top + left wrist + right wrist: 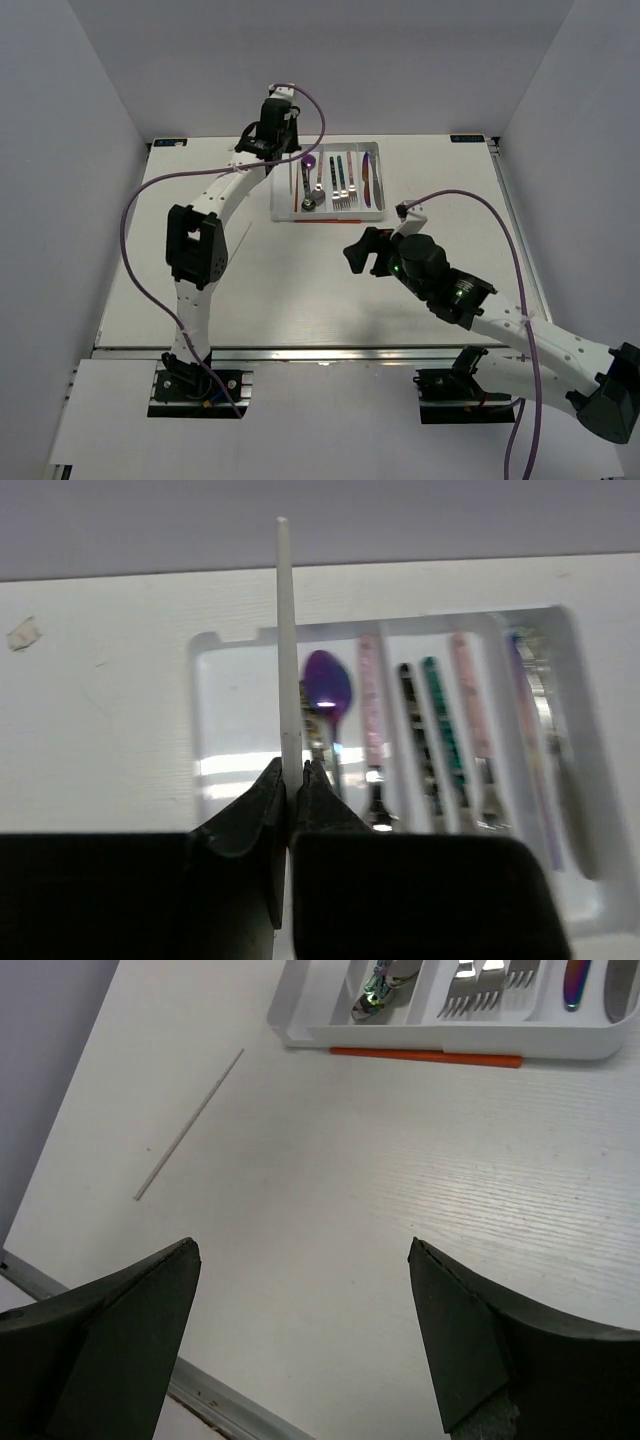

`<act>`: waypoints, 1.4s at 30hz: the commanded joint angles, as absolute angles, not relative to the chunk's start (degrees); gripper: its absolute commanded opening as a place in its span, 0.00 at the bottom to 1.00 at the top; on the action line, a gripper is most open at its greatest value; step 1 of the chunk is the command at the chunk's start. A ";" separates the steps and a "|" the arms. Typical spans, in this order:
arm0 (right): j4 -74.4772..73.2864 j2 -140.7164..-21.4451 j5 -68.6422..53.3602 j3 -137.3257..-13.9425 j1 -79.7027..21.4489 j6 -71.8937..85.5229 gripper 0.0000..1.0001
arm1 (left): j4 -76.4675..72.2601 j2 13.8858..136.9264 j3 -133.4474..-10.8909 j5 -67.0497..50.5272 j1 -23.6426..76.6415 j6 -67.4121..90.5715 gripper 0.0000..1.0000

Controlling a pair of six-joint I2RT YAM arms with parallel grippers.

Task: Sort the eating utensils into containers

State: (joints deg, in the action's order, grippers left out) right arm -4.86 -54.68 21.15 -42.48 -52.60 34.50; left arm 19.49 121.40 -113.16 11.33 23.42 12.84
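- Left gripper [290, 780] held its jaws clamped on a white chopstick [287, 650], above the left end of the white tray [383, 180].
- Right gripper [300, 1250] hovered nearer, jaws wide apart, empty.

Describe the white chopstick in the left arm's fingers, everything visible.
The white chopstick is a thin, straight rod, plain matte white, plastic-looking, narrowing slightly to a blunt tip. The left gripper is shut on its lower part, fingers pinching both sides; its bottom end is hidden. It points away from the wrist camera, across the leftmost compartment of the white tray. Nothing else visibly touches it.
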 commanded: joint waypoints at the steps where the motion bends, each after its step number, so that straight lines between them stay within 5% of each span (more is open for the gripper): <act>1: -7.47 -51.51 23.91 -40.08 -52.38 32.35 0.89 | 25.24 125.24 -118.47 13.62 20.57 5.63 0.00; 11: -8.88 -52.47 24.17 -40.08 -52.38 28.92 0.89 | 12.91 128.14 -109.24 8.97 18.55 7.11 0.00; 15: -8.27 -53.08 23.91 -40.17 -52.38 28.57 0.89 | 13.45 128.76 -109.43 7.12 18.54 8.17 0.08; 17: -8.26 -53.35 23.73 -40.51 -52.38 28.48 0.89 | 13.80 127.97 -109.07 7.21 18.54 8.70 0.25; 18: -8.35 -53.61 23.64 -40.52 -52.38 28.39 0.89 | 14.41 127.62 -108.64 7.73 18.54 9.22 0.53; 19: -8.18 -53.61 23.56 -40.60 -52.38 28.30 0.89 | 14.68 126.40 -108.20 8.69 18.54 9.58 0.65; 20: -8.09 -53.70 23.55 -40.61 -52.38 28.21 0.89 | 15.03 125.52 -107.67 11.49 18.54 10.10 0.88; 21: -8.00 -53.79 23.55 -40.69 -52.38 28.04 0.89 | 15.99 124.55 -107.32 12.64 18.54 10.72 0.98; 30: -7.12 -53.53 23.38 -40.87 -52.03 23.91 0.89 | 30.47 103.48 -91.52 29.18 18.37 13.01 0.98; 42: -1.58 -53.00 6.16 -37.71 -51.77 19.34 0.89 | 41.13 98.61 -70.16 6.42 11.25 7.20 0.95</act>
State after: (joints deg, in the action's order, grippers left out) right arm -4.86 -54.04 11.42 -38.85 -51.86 21.61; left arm 36.99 98.13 -73.49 12.75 12.53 7.86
